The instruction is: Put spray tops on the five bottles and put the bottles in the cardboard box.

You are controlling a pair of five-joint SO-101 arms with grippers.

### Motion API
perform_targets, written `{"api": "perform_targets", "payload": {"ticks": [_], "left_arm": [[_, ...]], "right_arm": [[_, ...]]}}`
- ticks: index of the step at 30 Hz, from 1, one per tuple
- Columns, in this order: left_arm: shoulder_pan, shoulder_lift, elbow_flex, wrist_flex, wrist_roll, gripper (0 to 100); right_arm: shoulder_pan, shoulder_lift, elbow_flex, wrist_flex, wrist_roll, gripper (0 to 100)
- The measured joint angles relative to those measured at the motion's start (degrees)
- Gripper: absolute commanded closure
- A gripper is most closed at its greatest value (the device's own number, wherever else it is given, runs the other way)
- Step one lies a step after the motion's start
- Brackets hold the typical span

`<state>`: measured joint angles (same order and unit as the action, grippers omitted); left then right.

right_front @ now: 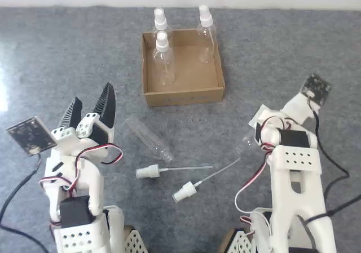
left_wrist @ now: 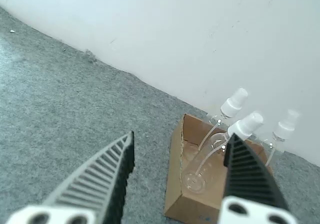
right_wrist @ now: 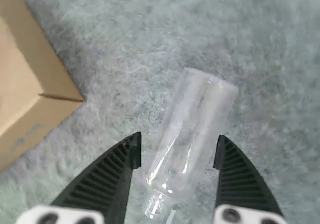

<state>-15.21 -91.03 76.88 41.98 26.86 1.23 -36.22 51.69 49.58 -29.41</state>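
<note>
1. White spray tops [right_front: 150, 172], two of them, lie loose on the grey carpet [right_front: 56, 50] between the arms.
2. We see the right gripper [right_wrist: 179, 136] part open, its jaws either side of a clear bottle [right_wrist: 192, 114] lying uncapped on the carpet.
3. The left gripper [right_front: 93, 95] hangs wide apart, holding nothing, near a second bare bottle [right_front: 149, 136] lying flat.
4. Farthest off, three capped bottles [right_front: 164, 67] stand upright at the cardboard box [right_front: 183, 97]; two are inside, and we cannot tell for the rearmost.

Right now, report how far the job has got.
Done: three capped bottles stand in the cardboard box. In hand: the part-open right gripper straddles a bare bottle lying down. Left: capping and boxing it and the second bare bottle, using the two loose spray tops.
</note>
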Motion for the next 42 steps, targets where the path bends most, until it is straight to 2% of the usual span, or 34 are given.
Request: {"api": "perform_targets", "payload": {"ticks": [13, 27, 36, 38, 42], "left_arm": [[0.0, 0.0, 0.0, 0.0, 0.0, 73], [0.0, 0.0, 0.0, 0.0, 0.0, 73], [0.0, 0.0, 0.0, 0.0, 0.0, 73], [0.0, 0.0, 0.0, 0.0, 0.0, 73], [0.0, 0.0, 0.0, 0.0, 0.0, 73]], "right_arm": [[-1.3, 2.1, -9.1, 1.6, 17.5, 80.7], [-1.1, 32.7, -27.8, 1.6, 29.8, 81.2], [1.1, 44.7, -36.3, 1.6, 32.3, 81.2], [2.4, 47.4, -38.0, 1.6, 33.2, 83.7], [5.0, 52.9, -40.6, 1.6, 35.0, 96.9]]}}
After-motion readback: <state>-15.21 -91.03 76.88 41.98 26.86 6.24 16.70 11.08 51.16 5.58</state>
